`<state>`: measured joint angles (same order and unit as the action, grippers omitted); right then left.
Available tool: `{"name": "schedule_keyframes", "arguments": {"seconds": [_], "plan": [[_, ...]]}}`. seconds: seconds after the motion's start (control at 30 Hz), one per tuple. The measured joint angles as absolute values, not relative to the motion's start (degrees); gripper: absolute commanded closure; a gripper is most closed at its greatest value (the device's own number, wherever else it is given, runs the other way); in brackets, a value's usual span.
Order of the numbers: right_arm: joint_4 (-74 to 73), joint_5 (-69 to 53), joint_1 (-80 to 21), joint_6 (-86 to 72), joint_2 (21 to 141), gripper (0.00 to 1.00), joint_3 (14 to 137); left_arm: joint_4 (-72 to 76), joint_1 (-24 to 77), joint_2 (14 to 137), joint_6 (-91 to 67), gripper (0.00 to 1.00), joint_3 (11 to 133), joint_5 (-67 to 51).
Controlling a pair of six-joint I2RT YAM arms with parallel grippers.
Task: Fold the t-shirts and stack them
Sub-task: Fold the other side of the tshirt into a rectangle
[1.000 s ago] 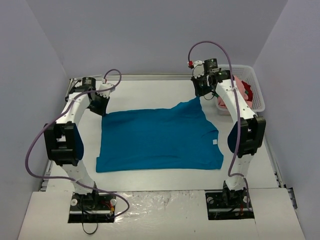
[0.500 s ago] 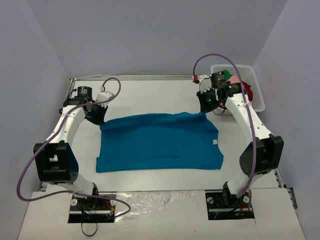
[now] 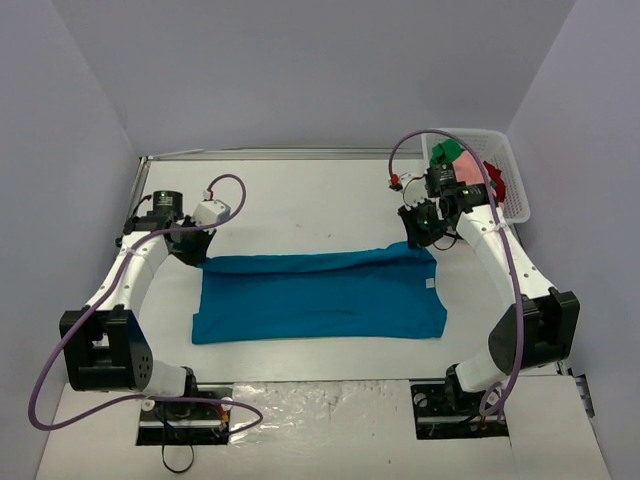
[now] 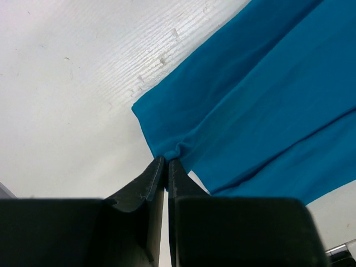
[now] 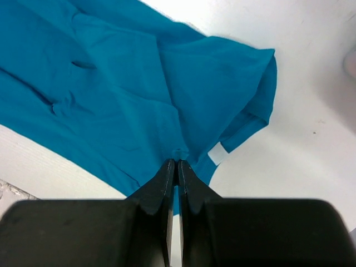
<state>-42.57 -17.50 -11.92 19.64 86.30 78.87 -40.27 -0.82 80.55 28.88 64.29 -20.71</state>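
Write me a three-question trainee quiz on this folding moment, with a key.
1. True or false: the left tool and the right tool are both shut on the teal-blue t-shirt.
2. Where does the white mesh basket stand on the table? A: at the far right corner. B: at the near left corner. C: on top of the t-shirt.
3. Fill in: the tools grip the t-shirt along its ___ edge (near or far from the robot).

Key: 1 true; 2 A; 3 far.
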Motion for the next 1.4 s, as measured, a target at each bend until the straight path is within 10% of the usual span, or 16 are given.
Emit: {"name": "schedule_keyframes", "arguments": {"seconds": [0.57, 0.63, 0.77, 1.4], "plan": [[-44.2, -19.1, -11.9, 21.9, 86.1, 1.00, 72.9, -37.8, -0.8, 80.1, 33.0, 0.92, 59.6, -21.4], [-44.5, -19.6, -11.9, 22.4, 86.1, 0.72, 72.5, -37.6, -0.8, 79.3, 34.5, 0.86, 57.8, -21.9], [-46.6, -20.6, -12.0, 24.8, 86.1, 0.50, 72.3, -38.6, -0.8, 75.7, 38.4, 0.73, 53.9, -23.1], [-51.1, -25.2, -12.2, 30.3, 102.6, 0.52, 80.6, -42.5, -0.8, 74.6, 41.7, 0.66, 54.8, -26.5]]}}
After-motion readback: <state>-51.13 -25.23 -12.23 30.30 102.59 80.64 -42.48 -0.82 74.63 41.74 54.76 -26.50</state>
